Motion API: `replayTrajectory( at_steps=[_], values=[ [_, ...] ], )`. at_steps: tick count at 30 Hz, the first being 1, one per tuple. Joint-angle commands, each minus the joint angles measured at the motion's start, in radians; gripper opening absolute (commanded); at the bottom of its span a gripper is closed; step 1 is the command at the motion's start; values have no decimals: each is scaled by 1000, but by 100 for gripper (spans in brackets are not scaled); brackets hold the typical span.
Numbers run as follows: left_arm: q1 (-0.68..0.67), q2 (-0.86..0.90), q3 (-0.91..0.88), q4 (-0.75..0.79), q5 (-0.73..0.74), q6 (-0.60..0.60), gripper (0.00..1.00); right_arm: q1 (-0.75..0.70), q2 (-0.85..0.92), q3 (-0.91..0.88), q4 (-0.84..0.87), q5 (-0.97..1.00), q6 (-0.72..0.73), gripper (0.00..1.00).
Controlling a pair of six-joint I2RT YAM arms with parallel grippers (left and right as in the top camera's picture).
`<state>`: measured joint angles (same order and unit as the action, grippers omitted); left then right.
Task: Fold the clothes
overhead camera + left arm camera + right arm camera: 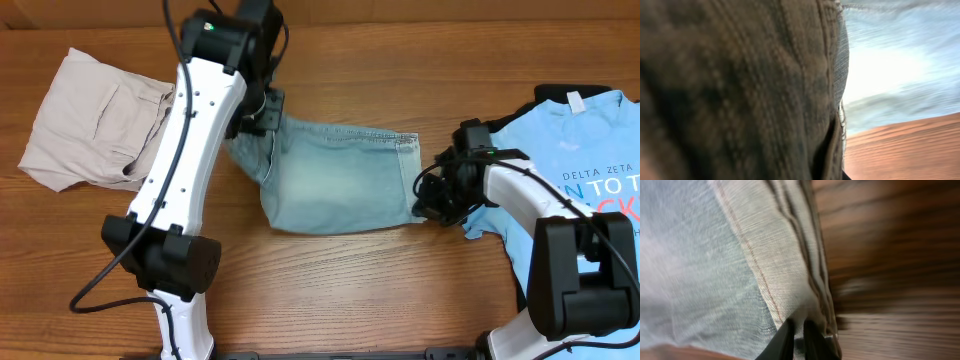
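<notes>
Overhead view: the denim shorts [335, 175] lie folded lengthwise on the wooden table [350, 290]. The waist end points toward the left arm and the leg hem toward the right arm.

Left gripper [262, 112]: positioned at the waist end of the denim shorts, over the far corner of the waistband. The cloth there is bunched and wrinkled. In the left wrist view, dark, close denim [740, 90] fills most of the frame and hides the fingers. It cannot be told whether the jaws are apart or together. A paler stretch of the denim shorts and a strip of table [900, 150] show past the fold.

Right gripper [437, 195]: positioned at the hem end of the denim shorts, at the near corner. In the right wrist view, the right gripper [799, 337] has both dark fingertips [785, 341] pinched on the stitched hem, with cloth between them. The jaws are clamped on the denim shorts. The hem seam runs away from the grip, and bare table [890, 255] lies beside it.

Other garments:
- Beige shorts [90, 120] lie folded beyond the waist end of the denim shorts, apart from them, and partly hidden by the left arm.
- Blue T-shirt [570, 150], printed in white letters, lies beyond the hem end, under the right arm.
- Black garment [560, 92] shows as a dark edge beneath the blue T-shirt on the side away from the robot.
</notes>
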<state>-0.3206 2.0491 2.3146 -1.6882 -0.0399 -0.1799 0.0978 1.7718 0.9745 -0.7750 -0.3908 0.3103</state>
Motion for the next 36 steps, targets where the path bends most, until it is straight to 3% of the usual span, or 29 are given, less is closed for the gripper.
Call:
replayTrajectory(
  at_steps=[1,8,14,16,21,25,30,33,36],
  values=[
    [-31,-27,48,6,95,18,17,26,25,-39,-1,23,43,10],
    [-142,-5,-92,131,135,-15,20,26,25,-39,4,23,42,11],
    [-232,-2,-267,334,224,-70,33,26,25,-39,4,23,42,11],
    [-265,-1,-326,412,220,-90,43,26,25,-39,6,24,42,11],
    [-295,-1,-377,523,219,-135,35,26,25,-39,8,23,42,11],
    [-295,-1,-377,514,201,-129,65,26,25,-39,7,23,42,11],
    [-313,-1,-413,475,200,-33,71,26,25,-39,7,23,42,12],
    [-317,-1,-440,476,155,-28,68,25,22,-24,-24,-2,22,20],
    [-307,-2,-440,465,84,-30,69,25,-15,15,-48,-143,-120,37]
  ],
)
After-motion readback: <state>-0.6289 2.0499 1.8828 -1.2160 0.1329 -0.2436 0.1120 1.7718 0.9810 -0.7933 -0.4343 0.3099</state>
